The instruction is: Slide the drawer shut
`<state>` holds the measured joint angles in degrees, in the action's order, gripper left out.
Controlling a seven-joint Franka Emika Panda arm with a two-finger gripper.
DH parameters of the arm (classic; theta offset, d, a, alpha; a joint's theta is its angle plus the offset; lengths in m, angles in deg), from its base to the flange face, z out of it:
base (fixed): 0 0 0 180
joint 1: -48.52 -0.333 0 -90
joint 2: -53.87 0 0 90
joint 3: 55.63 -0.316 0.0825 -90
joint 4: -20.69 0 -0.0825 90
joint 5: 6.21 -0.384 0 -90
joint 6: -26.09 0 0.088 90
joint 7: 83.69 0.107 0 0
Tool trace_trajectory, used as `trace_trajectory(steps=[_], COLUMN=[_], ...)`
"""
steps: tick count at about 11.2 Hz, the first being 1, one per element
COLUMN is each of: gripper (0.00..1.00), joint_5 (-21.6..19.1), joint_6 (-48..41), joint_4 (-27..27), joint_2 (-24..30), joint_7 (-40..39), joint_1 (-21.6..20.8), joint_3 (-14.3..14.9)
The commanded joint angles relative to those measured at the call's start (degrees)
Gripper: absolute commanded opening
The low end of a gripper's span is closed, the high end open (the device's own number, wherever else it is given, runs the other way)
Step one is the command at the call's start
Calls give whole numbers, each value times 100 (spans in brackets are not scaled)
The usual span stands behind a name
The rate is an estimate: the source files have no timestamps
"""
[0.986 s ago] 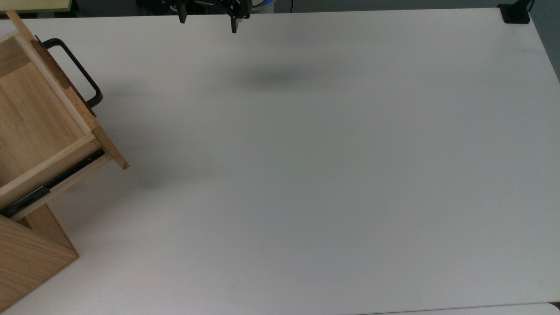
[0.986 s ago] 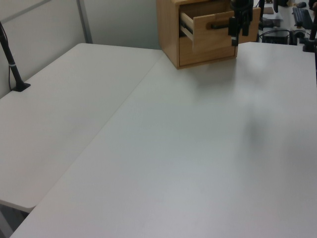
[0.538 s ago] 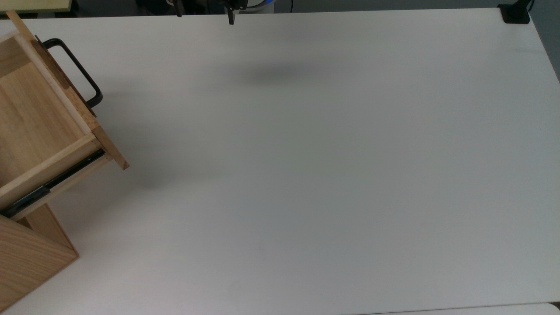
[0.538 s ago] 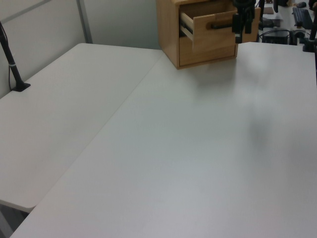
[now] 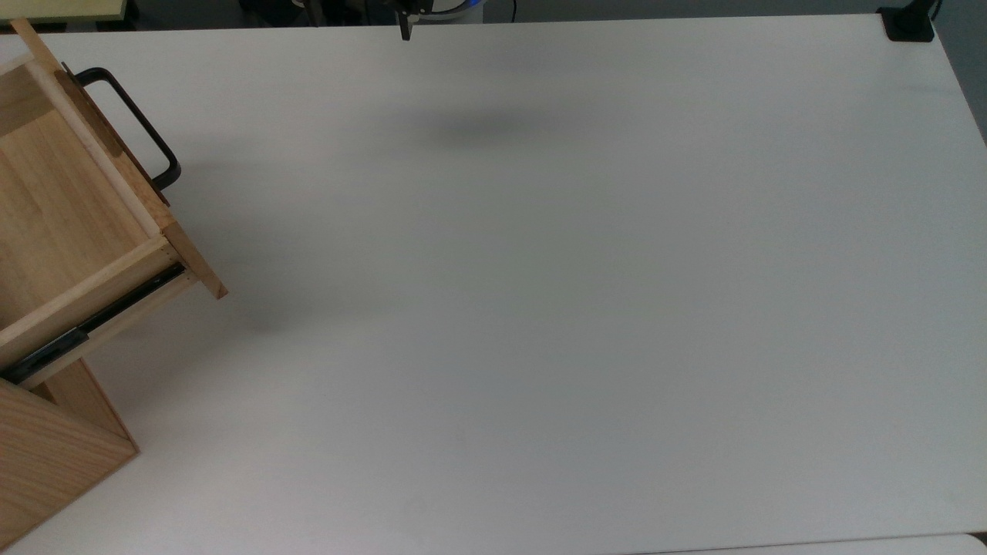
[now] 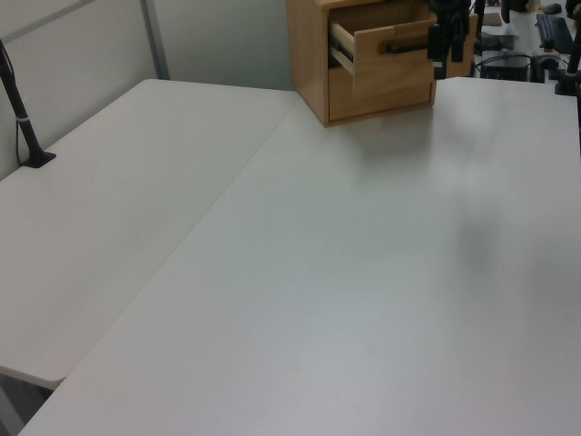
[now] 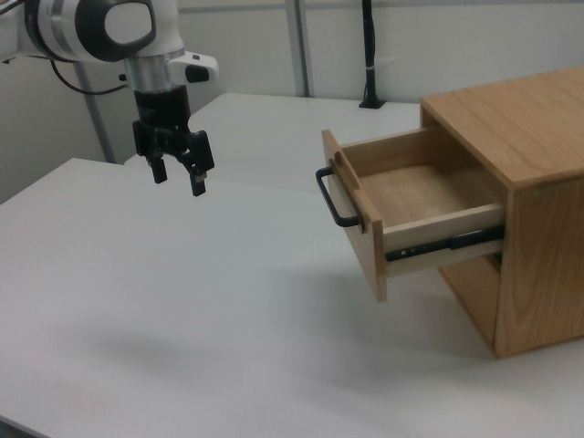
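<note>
- In the right view you see the claw (image 7: 178,175) whole: it hangs from the arm (image 7: 100,27) above the white worktop (image 7: 182,301), fingers pointing down and spread apart, nothing between them.
- The right view also shows you the drawer (image 7: 401,214) pulled well out of the cabinet (image 7: 529,182), its inside bare, its black handle (image 7: 333,196) facing the claw across a clear gap, and a black rail (image 7: 447,243) along its side.
- In the top view you get the drawer (image 5: 69,200) at the left edge, handle (image 5: 135,123) pointing into the worktop (image 5: 540,308); one black fingertip (image 5: 404,29) pokes in at the top edge, well apart from the drawer.
- In the left view the claw (image 6: 448,36) overlaps the drawer front (image 6: 390,54), so you cannot judge the gap there.
</note>
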<state>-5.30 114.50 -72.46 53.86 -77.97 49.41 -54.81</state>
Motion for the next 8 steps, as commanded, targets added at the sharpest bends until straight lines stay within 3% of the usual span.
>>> trace_trajectory(steps=[1, 3, 5, 8], gripper=[83, 67, 47, 40], joint_5=[-83, -74, -92, -135], joint_6=[-192, -219, -158, -70], joint_4=[103, 103, 103, 103], joint_2=[1, -8, -43, -87], joint_7=[-1, 25, 715, 1621], joint_1=[-45, -45, -45, -28], joint_3=[24, 24, 15, 33])
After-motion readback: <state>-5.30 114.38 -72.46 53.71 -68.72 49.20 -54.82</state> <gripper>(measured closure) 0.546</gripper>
